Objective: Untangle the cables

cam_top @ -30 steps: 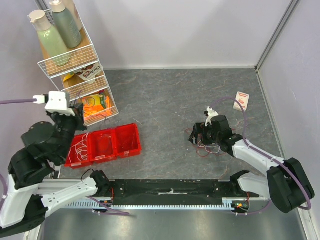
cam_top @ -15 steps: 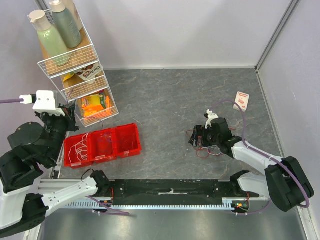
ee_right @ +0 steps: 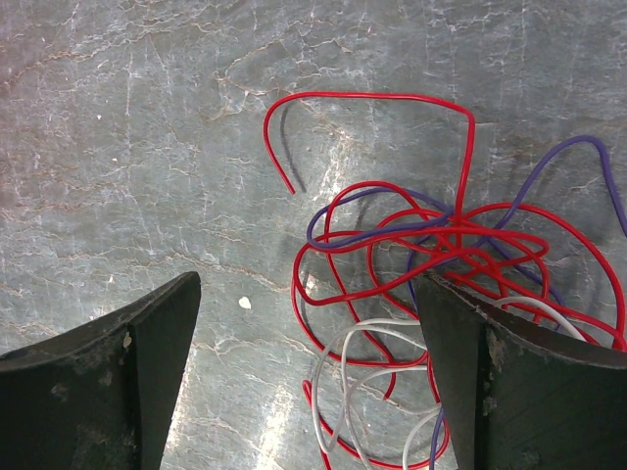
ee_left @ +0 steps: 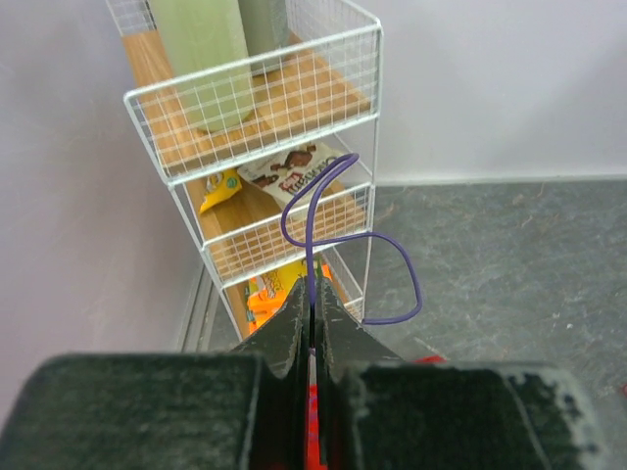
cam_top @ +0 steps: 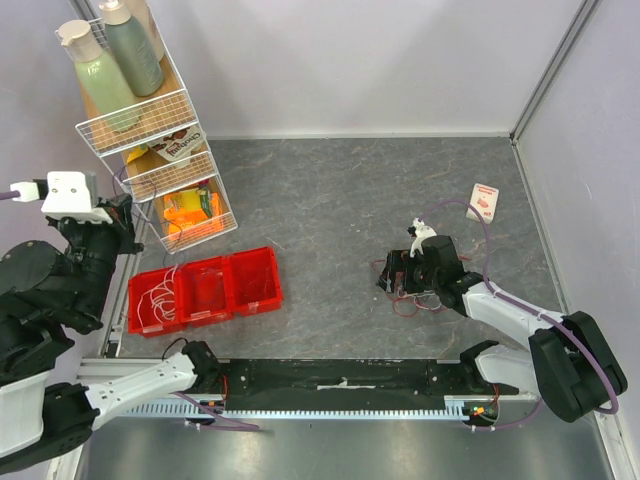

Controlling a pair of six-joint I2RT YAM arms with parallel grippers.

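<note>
Top view: fixed, high, behind the arm bases; looks down on the whole tabletop [cam_top: 330,200], far off.
Left wrist view: raised at the left edge, looks out along the left tool [ee_left: 312,294] toward the shelf [ee_left: 265,127] and back wall, middling near.
Right wrist view: faces down, very close to the tabletop, right tool [ee_right: 304,294] either side of the cables [ee_right: 431,245].
Top shares shelf with left, cables with right.

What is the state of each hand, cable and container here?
left hand: shut on purple cable
right hand: open, above the tangle
tangle: red, purple, white cables knotted together
red bin: white cables in its leftmost compartment
bottles: upright, capped
</note>
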